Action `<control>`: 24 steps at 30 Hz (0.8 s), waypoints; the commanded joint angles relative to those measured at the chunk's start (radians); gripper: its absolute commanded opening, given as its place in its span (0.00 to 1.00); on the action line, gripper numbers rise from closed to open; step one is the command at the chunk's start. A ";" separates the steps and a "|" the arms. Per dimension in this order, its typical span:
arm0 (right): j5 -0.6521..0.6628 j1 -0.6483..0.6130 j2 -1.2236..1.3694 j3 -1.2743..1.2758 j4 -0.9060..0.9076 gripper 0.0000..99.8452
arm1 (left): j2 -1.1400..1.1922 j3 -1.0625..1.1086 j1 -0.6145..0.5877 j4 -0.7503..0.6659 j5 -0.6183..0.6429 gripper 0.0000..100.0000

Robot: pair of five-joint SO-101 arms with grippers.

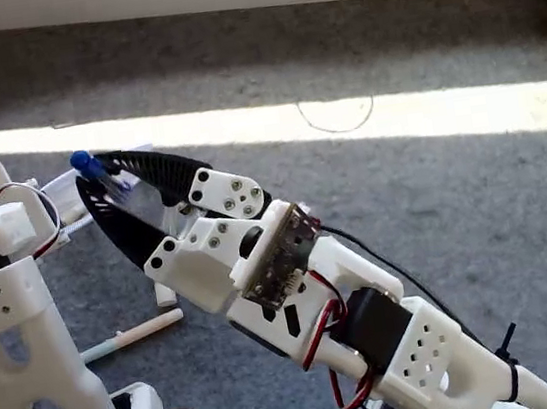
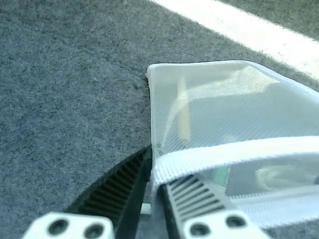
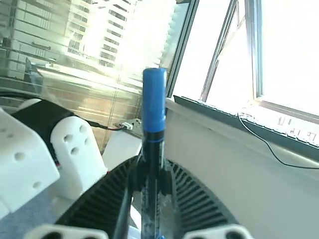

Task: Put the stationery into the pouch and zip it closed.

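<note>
Both sides loaded up
Your left jaws pinch the pouch [image 2: 224,109] rim; your right jaws clamp a blue-capped pen [image 3: 153,114].

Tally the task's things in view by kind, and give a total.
Mesh pouch: 1, gripped by the left gripper.
Blue-capped marker: 1, held in the right gripper.
Pale pencil: 1, lying on the carpet; a pale stick seen through the pouch is another one.
Total: at least 4.
</note>
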 commanded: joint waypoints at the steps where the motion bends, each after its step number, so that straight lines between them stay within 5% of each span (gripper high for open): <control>1: -0.009 -0.010 -0.016 -0.044 -0.064 0.01 | -0.022 -0.016 0.022 -0.005 0.008 0.01; 24: -0.009 -0.004 0.394 -0.047 -0.358 0.01 | -0.022 -0.008 0.018 -0.005 0.006 0.01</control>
